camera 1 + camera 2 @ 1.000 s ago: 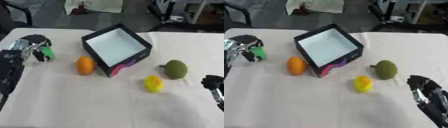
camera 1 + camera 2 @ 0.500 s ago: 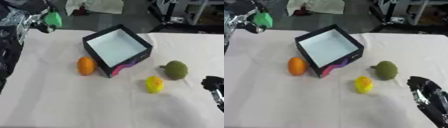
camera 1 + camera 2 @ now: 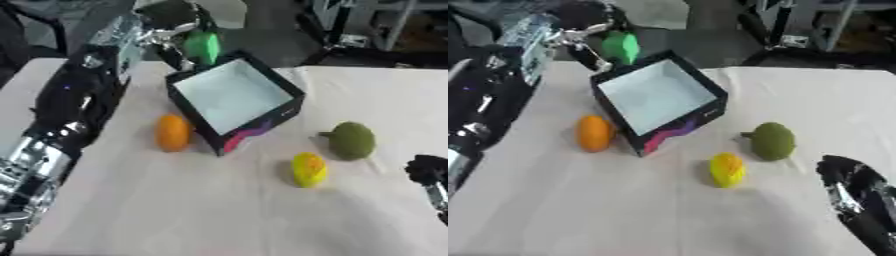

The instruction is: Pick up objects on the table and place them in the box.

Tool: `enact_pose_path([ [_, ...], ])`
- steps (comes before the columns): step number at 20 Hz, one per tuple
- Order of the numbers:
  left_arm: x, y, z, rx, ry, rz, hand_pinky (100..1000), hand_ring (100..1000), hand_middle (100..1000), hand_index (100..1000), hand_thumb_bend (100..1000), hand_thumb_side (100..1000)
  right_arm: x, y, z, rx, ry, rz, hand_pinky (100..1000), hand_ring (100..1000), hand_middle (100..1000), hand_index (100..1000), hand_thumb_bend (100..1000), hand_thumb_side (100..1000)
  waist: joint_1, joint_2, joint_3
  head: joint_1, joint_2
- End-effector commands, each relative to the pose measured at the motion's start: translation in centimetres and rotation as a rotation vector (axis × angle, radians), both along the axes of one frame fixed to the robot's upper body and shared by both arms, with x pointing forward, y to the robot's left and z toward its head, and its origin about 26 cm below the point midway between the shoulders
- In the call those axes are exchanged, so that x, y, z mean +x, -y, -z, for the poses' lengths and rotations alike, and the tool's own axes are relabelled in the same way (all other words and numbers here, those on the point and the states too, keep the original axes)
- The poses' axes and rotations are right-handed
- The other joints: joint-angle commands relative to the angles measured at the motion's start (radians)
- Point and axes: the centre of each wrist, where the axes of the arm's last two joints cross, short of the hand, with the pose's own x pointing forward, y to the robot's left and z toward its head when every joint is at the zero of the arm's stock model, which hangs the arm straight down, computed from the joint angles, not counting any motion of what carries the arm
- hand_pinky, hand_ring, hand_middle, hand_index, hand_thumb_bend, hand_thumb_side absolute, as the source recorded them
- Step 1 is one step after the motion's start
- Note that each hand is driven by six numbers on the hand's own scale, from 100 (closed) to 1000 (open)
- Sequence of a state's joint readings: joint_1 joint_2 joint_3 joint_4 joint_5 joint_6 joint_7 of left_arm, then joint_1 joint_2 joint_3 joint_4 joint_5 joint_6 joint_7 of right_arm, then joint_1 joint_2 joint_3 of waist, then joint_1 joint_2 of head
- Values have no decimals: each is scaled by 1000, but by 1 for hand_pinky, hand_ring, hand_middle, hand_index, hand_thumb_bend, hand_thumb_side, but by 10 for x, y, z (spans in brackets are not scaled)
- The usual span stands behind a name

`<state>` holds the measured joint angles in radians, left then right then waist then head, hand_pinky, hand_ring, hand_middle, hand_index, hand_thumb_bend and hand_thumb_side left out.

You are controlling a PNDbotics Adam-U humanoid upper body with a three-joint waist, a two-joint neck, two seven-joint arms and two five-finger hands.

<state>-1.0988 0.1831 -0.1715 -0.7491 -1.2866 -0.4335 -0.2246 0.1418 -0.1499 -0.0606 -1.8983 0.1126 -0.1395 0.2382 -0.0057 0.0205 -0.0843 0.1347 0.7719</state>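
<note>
My left hand is raised above the far left corner of the box, shut on a bright green object. The box is black outside with a pale inside and stands open in the middle of the table. An orange fruit lies just left of the box. A yellow fruit and a dark green fruit lie to the box's right front. My right hand shows at the lower right edge; its fingers cannot be made out.
The white tablecloth covers the table. My left arm stretches along the table's left side. Chairs and dark floor lie beyond the far edge.
My left hand has lifted the green object from the table's left side and carried it up and right to above the box's far corner. The camera view has shifted too.
</note>
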Motion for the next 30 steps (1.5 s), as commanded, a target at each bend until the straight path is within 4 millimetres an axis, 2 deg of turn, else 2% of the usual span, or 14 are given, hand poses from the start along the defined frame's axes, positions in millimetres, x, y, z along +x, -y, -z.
enact_pose_path([
  [1,1,17,15,22,7,-51,572,464,483,666,179,108,3,0,-6,-5,18,-23,775,746,679,764,100,542,-1,-21,-7,16,-2],
  [3,0,22,29,35,9,-89,573,466,485,668,180,111,4,-1,-6,-2,19,-30,775,746,679,764,100,542,-2,-20,-13,19,-2],
  [5,0,22,40,43,16,-140,640,516,543,743,216,151,5,-2,-6,1,20,-34,775,746,679,764,100,544,-2,-19,-17,23,-2],
  [6,0,23,44,46,24,-158,640,516,543,743,216,151,5,-2,-6,1,20,-34,775,746,679,764,100,544,-2,-19,-17,24,-2],
  [7,0,21,48,48,32,-175,696,571,604,816,257,231,5,-2,-6,2,20,-35,775,746,679,764,100,544,-1,-18,-17,23,-2],
  [8,0,20,50,50,40,-186,702,577,611,823,269,252,5,-2,-6,2,20,-36,775,746,679,764,100,544,-1,-18,-17,23,-2],
  [9,0,18,51,47,51,-196,734,646,688,882,481,642,5,-2,-6,2,20,-36,775,746,679,764,100,543,-1,-18,-16,22,-2],
  [10,0,17,52,42,62,-203,758,696,737,906,588,823,5,-2,-6,2,21,-34,775,746,679,764,100,543,-1,-18,-15,22,-2],
  [13,2,9,48,18,113,-223,803,773,814,933,682,971,5,-1,-6,1,20,-30,775,746,679,764,100,542,-1,-18,-12,19,-2],
  [18,8,-13,24,21,203,-239,847,840,912,966,720,1000,4,0,-6,0,18,-25,775,746,679,764,100,545,0,-19,-3,18,-2],
  [23,7,-61,-36,-35,284,-190,810,769,841,928,525,899,4,2,-6,-3,18,-8,775,746,679,764,100,545,6,-20,9,10,-2],
  [26,-5,-95,-71,-87,248,-142,788,736,804,906,472,887,3,3,-6,-9,18,-1,775,746,679,764,100,544,11,-20,13,1,-2],
  [28,-14,-115,-85,-113,182,-118,777,713,776,896,437,875,3,4,-6,-13,18,3,775,746,679,764,100,546,13,-19,13,-3,-2],
  [30,-23,-130,-88,-104,84,-108,773,707,768,889,421,858,3,5,-6,-16,19,7,775,746,679,764,100,543,16,-18,14,-8,-2],
])
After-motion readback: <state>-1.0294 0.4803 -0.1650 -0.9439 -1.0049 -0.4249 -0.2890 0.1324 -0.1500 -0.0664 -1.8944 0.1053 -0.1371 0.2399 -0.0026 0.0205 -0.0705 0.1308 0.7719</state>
